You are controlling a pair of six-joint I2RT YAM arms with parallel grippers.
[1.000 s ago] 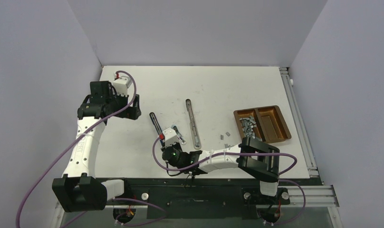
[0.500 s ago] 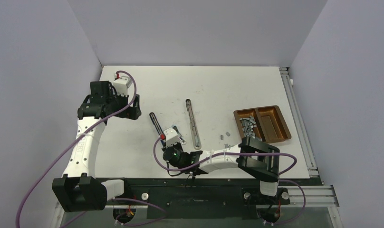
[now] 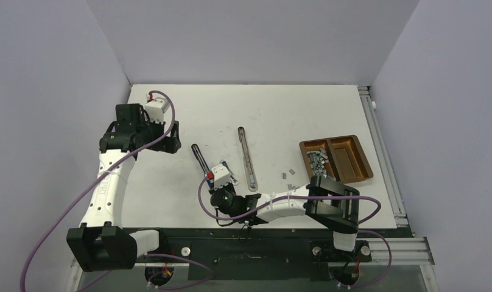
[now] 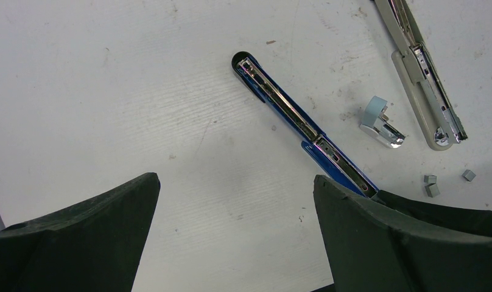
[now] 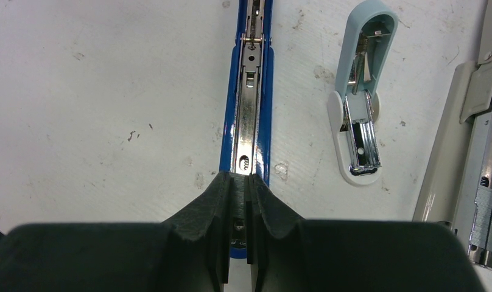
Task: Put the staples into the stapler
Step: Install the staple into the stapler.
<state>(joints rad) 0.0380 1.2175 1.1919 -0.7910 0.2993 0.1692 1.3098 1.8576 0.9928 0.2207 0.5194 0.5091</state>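
While the left claw [image 4: 234, 182] hangs wide open and empty above the bench [image 3: 292, 109], the right claw [image 5: 243, 182] is closed, its tips holding a small strip of staples over the near end of the blue stapler [image 5: 251, 121], which lies opened flat. Right of it lie a long grey stapler [image 3: 247, 158] and a small pale stapler [image 5: 359, 91], both open. The other staples [image 3: 316, 159] sit heaped in the left half of the brown tray [image 3: 350, 159], a few loose on the bench near it.

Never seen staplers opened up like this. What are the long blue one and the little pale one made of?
Long blue stapler: glossy blue shell, painted metal or plastic, unclear; shiny, reflective steel-looking rail inside. Little pale stapler: matte shell, probably plastic; bright chrome-like magazine inside.
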